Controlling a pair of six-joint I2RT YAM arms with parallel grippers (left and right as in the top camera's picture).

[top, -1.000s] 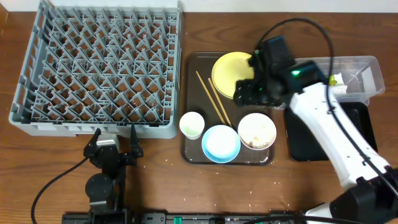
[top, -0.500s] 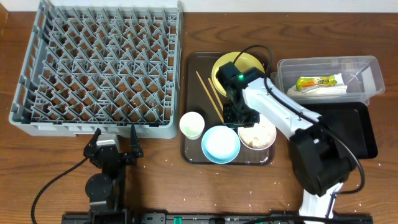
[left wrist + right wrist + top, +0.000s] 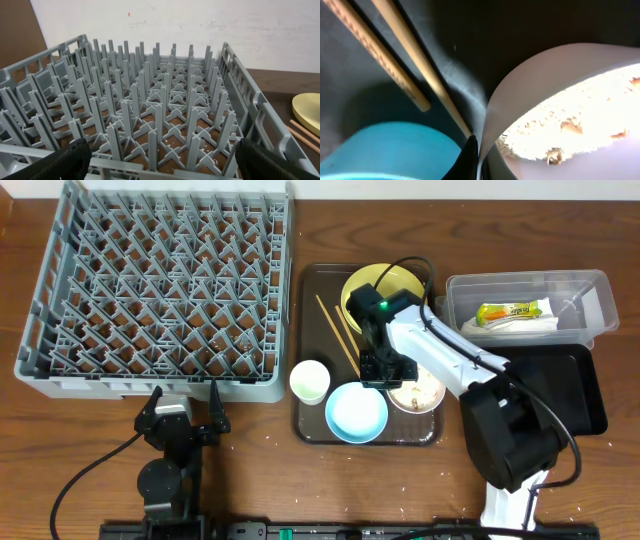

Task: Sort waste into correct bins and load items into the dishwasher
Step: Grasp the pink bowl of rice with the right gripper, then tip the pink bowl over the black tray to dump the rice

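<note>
End effector of the right arm (image 3: 388, 374) is closed narrow on the rim of the white bowl (image 3: 439, 390), which holds rice scraps (image 3: 416, 396) at the 4 o'clock corner of the brown serving tray (image 3: 311, 428). The light blue bowl (image 3: 356, 412) lies at its 8 o'clock, the chopsticks (image 3: 340, 335) at its 10 o'clock. Left end effector (image 3: 184, 396) stands wide, gripping nothing, at 7 o'clock on the tabletop (image 3: 90, 450) beside the grey dish rack (image 3: 160, 280).

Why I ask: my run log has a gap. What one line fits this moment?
right gripper: shut on white bowl rim | left gripper: open, by dish rack | snack wrapper: in clear tub
</note>
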